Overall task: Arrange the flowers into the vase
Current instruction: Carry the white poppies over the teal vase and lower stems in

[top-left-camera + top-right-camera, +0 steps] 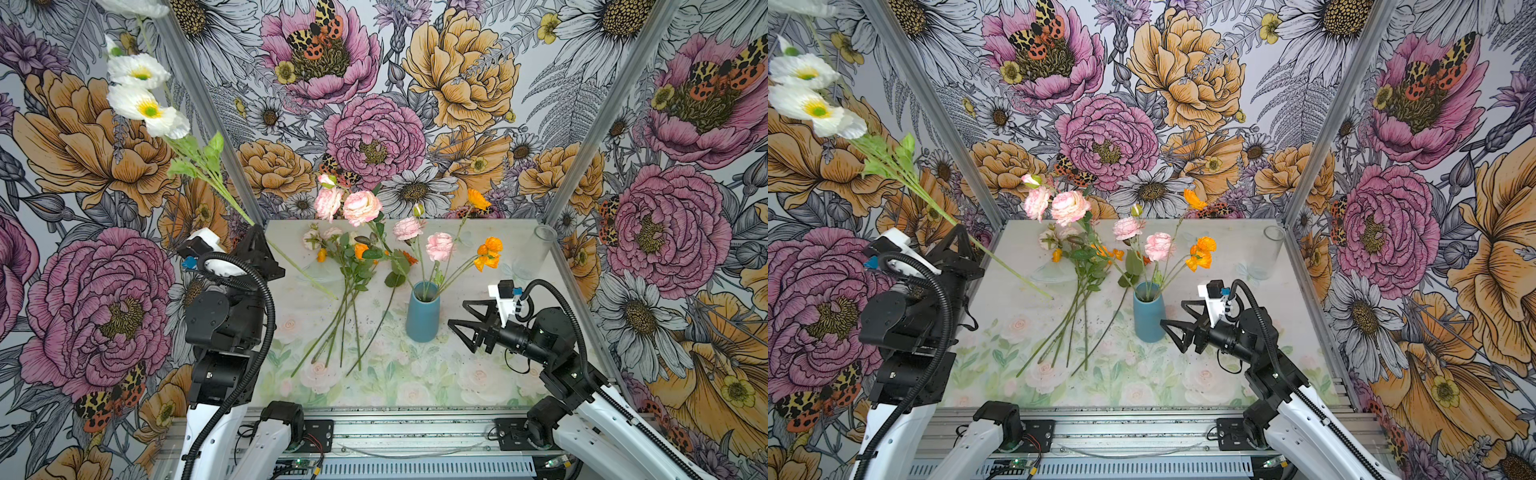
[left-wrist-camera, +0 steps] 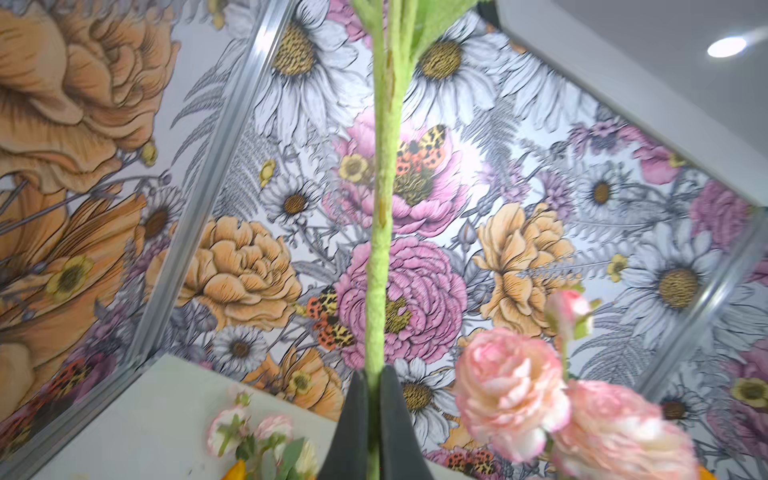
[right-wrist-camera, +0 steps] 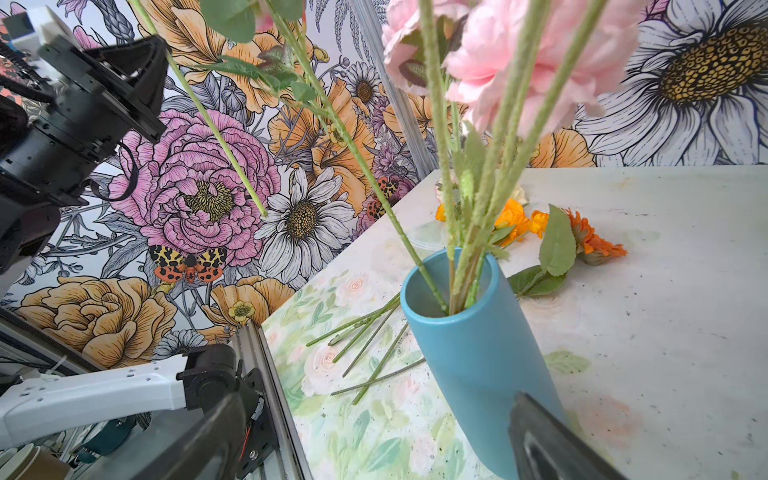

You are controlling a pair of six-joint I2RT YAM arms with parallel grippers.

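My L pincer (image 1: 252, 229) is clamped tight on a long white flower (image 2: 380, 249) with a fuzzy pale-green stem and papery yellow-centred heads. In the left wrist view both black fingers (image 2: 395, 415) pinch the stem w/ no gap. In both top views I hold it at approx 9 o'clock of the workspace. The heads lean out toward 11 o'clock, high against the wallpaper. The cut end slants down toward 4 o'clock, low over the pale table (image 1: 478, 374) w/ its faint painted roses; can't tell if it touches.

My R pincer (image 1: 458, 314) is spread wide, nothing in it. It hovers well above the table at 3 o'clock of the tapered matt blue vase (image 1: 423, 316), tips pointing at its wall from just beside it; can't tell if they touch.

The vase stands upright approx mid-table. Already in it is a bunch of flowers (image 1: 440, 245): pink ruffled heads, orange poppy-like ones, and pink-cream roses leaning toward 11 o'clock.

At 9 o'clock of the vase, loose flowers (image 1: 355, 266) lie flat on the table. Their green stems fan toward 7 o'clock, w/ small orange and cream heads at the 12 o'clock end. One orange many-petalled head (image 3: 594, 245) lies just past the vase at approx 12 o'clock.

A clear glass cylinder (image 1: 536, 249) stands at the 1 o'clock corner, well apart from the rest.
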